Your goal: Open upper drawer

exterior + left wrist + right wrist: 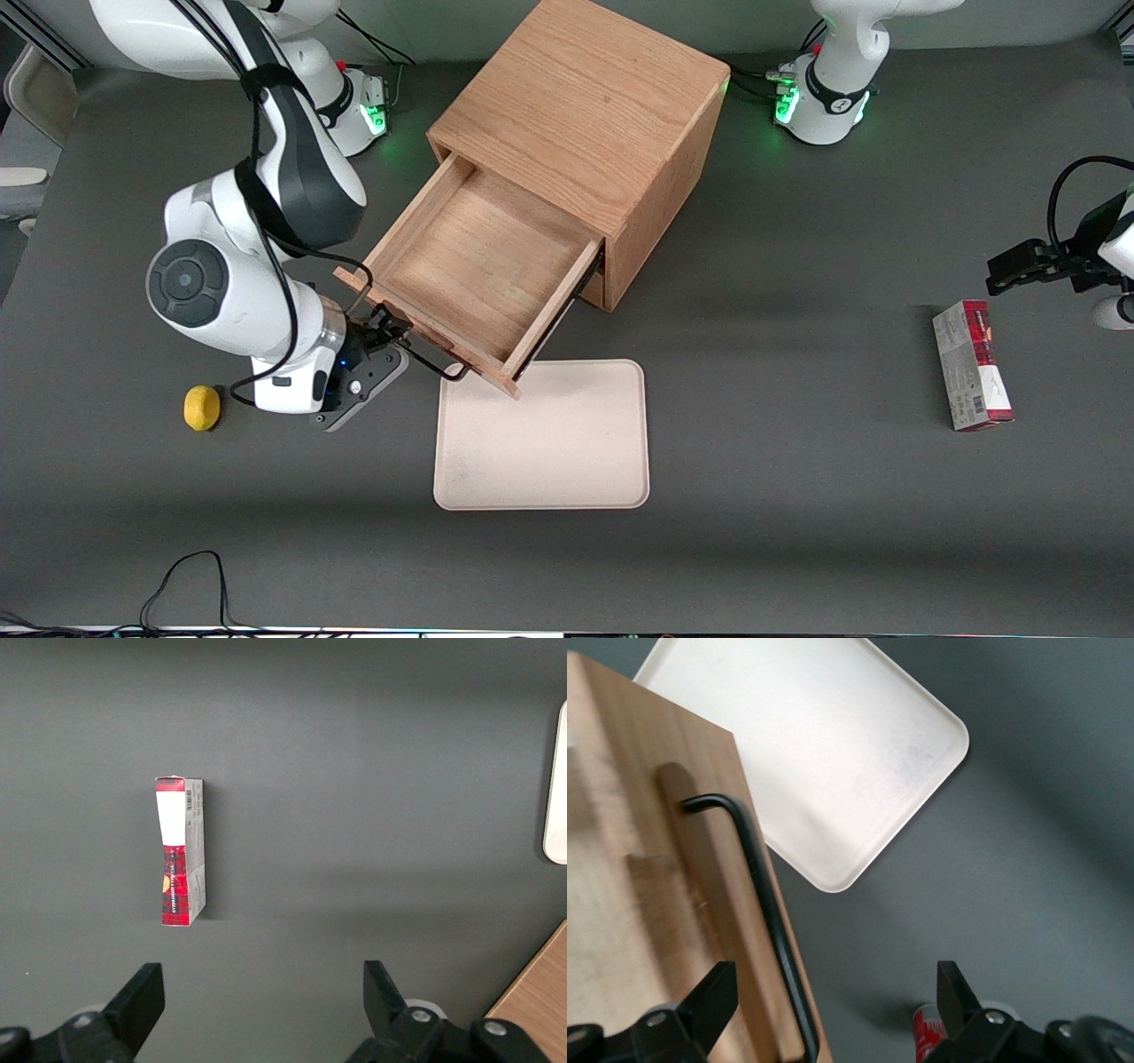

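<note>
The wooden cabinet [585, 106] stands mid-table, its upper drawer [478, 266] pulled far out and empty inside. The drawer's thin black bar handle [436, 365] faces the front camera. My right gripper [390, 335] hangs just in front of the drawer front, at the end of the handle toward the working arm. In the right wrist view the gripper [833, 997] is open. Its fingers [713, 992] are spread wide, and the handle [766, 895] runs between them without either one touching it. The drawer front [647, 904] fills the space beside the handle.
A cream tray [540, 443] lies flat on the table, just nearer the front camera than the open drawer. A yellow object [202, 408] sits beside the working arm. A red and white box [972, 365] lies toward the parked arm's end. A small red item [928, 1032] shows under the wrist.
</note>
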Controlling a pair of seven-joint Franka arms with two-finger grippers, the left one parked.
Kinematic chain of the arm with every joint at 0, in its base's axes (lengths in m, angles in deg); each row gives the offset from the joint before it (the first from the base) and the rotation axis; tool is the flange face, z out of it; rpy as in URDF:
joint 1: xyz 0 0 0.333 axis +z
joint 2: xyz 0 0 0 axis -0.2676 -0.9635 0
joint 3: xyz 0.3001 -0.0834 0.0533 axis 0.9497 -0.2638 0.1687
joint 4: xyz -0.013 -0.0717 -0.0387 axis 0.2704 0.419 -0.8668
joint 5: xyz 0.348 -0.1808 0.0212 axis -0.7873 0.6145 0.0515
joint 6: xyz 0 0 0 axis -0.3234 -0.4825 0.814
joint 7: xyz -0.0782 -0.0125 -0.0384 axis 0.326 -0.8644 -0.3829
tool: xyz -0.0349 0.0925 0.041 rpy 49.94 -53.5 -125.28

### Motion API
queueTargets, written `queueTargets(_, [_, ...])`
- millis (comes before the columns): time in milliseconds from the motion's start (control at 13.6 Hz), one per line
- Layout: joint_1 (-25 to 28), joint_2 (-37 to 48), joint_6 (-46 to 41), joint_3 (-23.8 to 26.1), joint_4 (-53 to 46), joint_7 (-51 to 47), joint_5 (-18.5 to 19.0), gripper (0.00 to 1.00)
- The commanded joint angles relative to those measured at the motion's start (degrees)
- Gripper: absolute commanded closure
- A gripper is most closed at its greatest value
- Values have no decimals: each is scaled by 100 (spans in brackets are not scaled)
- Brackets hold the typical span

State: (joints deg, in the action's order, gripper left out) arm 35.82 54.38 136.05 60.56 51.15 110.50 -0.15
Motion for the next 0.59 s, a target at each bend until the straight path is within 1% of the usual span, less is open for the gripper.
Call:
queueTargets(0, [-70,-38,-574,-31,-582,-307,-12,0])
queueTargets(147, [-166,67,-944,-57,-890,-1043,-12,0])
queueTargets(293, [-263,312,-1173,-75,-997,-1467,40,0])
queueTargets(367, [-351,444,-1209,-197,-997,-1660,49,0])
queueTargets(513, [-351,630,-1332,-530,-988,-1846,50,0])
